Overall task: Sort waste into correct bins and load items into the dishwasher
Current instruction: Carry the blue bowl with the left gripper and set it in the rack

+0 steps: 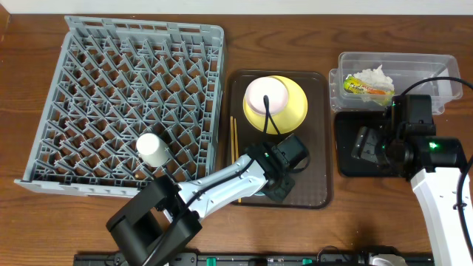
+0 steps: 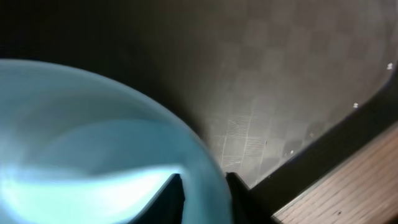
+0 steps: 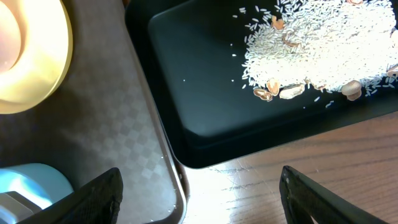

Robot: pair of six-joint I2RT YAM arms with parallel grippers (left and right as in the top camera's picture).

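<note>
Fingers [image 2: 171, 202] of the left gripper [image 2: 204, 193] pinch the rim of the light-blue bowl [image 2: 93, 155] over the dark-brown serving tray [image 2: 280, 93]. Farther right, the right gripper [image 3: 199, 199] hangs released, fingers spread wide, above the black tray [image 3: 205, 106] holding crumbs [image 3: 311, 43].

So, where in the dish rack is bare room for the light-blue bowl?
The dish rack is almost all bare: only the small white cup stands near its front edge, so the back rows and left side are free. The brown serving tray is crowded: yellow plate under a white bowl, chopsticks along its left edge, left gripper holding the light-blue bowl.
</note>
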